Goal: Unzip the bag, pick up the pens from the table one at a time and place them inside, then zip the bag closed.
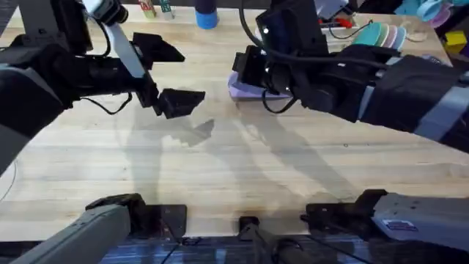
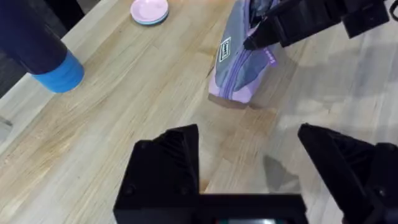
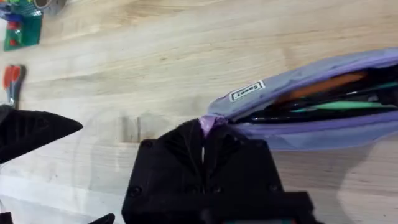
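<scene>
Right claw (image 3: pixel 203 140) pinches the bag's (image 3: pixel 323 99) purple end tab.

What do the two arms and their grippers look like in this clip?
Both arms are black with grey link sections and thin black cables looped alongside. The left gripper and right gripper have black, angular, wedge-shaped fingers. A white label sits near the right base.

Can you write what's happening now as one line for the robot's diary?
right tool: shut on bag's purple end tab | bag: open, pens inside | left tool: open, apart from bag | table
</scene>
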